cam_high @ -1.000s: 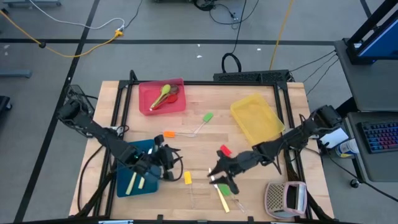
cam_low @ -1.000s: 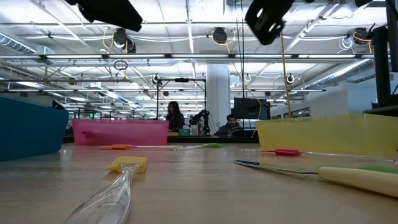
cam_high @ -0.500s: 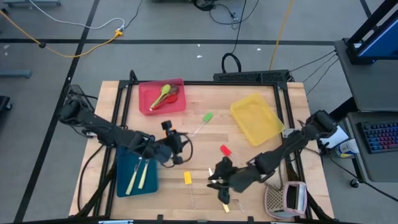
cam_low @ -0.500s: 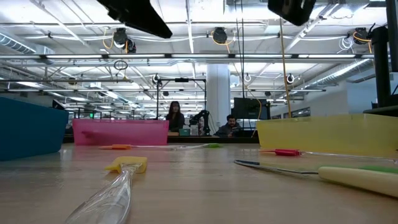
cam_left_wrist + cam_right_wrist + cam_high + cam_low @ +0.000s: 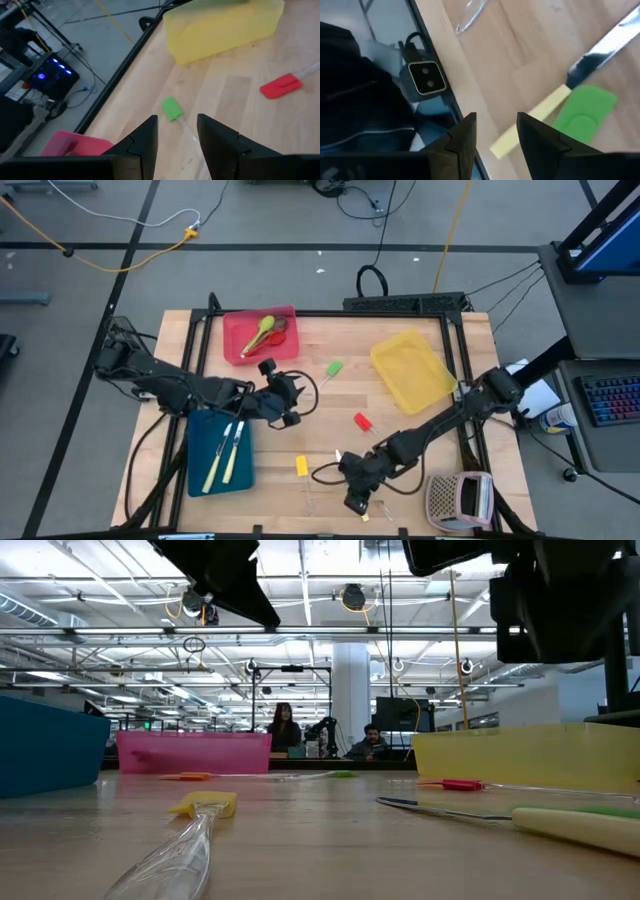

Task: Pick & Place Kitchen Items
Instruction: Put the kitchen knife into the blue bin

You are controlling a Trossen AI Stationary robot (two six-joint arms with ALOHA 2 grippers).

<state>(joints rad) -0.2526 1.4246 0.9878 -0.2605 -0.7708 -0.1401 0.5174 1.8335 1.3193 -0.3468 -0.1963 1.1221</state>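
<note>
My left gripper [image 5: 296,394] [image 5: 177,120] stands open above the table's middle and holds nothing. A green-headed spatula [image 5: 171,108] [image 5: 333,369] lies on the wood ahead of its fingers. My right gripper [image 5: 350,488] [image 5: 495,117] hangs open near the front edge. Below it lie a cream-handled knife [image 5: 532,127] and a green spatula head [image 5: 583,113]. A red spatula [image 5: 362,421], a yellow spatula [image 5: 302,466] and an orange one [image 5: 186,776] lie flat on the table. Two cream knives [image 5: 225,455] lie in the blue tray [image 5: 200,430]. Spoons [image 5: 262,333] lie in the red tray [image 5: 240,350].
A yellow tray [image 5: 412,370] stands at the far right, and a perforated box [image 5: 460,500] at the near right corner. A black frame [image 5: 300,312] runs round the tabletop. Bare wood shows between the red spatula and the yellow tray.
My left gripper has swung away from above the blue tray toward the table's middle and far side, uncovering the two knives in the tray. My right gripper has sunk a little toward the near edge and rolled its wrist. Both have stayed open.
</note>
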